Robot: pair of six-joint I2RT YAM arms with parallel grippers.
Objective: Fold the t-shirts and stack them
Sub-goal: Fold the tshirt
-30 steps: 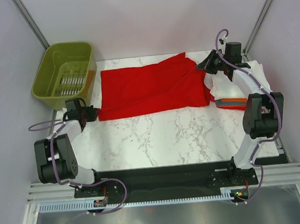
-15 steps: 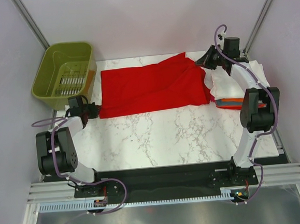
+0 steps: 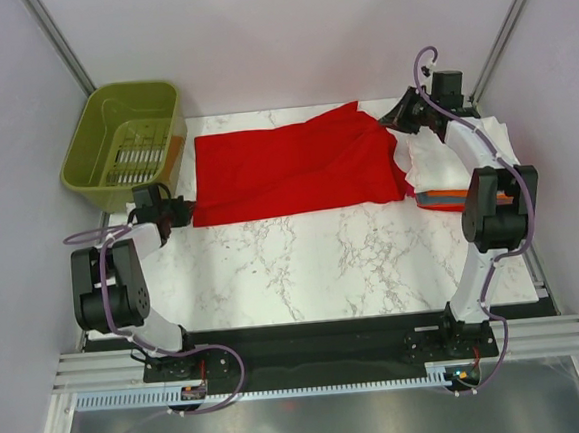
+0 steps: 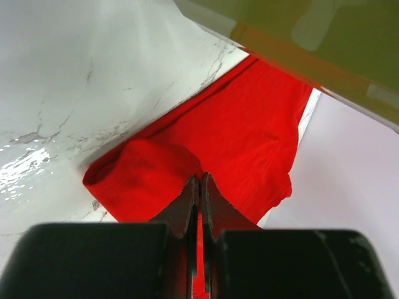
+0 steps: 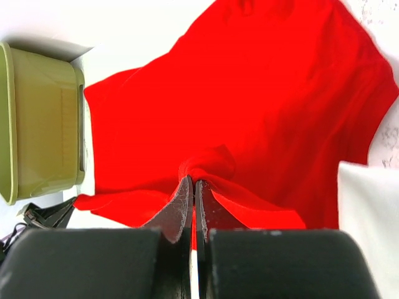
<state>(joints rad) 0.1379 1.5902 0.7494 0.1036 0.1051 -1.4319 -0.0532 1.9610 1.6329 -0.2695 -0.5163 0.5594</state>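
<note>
Left pincer [image 4: 199,182] and right pincer [image 5: 192,185] each pinching soft, wrinkled bright red t-shirt [image 3: 286,169], spread along far edge of glossy marbled worktop [image 3: 313,265]

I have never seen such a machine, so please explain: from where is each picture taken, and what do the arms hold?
This is a robot: two arms bolted at the near edge of a marble table. The wide picture looks down from above and behind: left arm on the left, right arm on the right. The other two come from a camera on each wrist, with that arm's dark jaws at the bottom. On the table lies a spread red t-shirt, an olive-green basket to its left, a stack of folded shirts to its right. Both pairs of jaws are shut on the red t-shirt's cloth.
</note>
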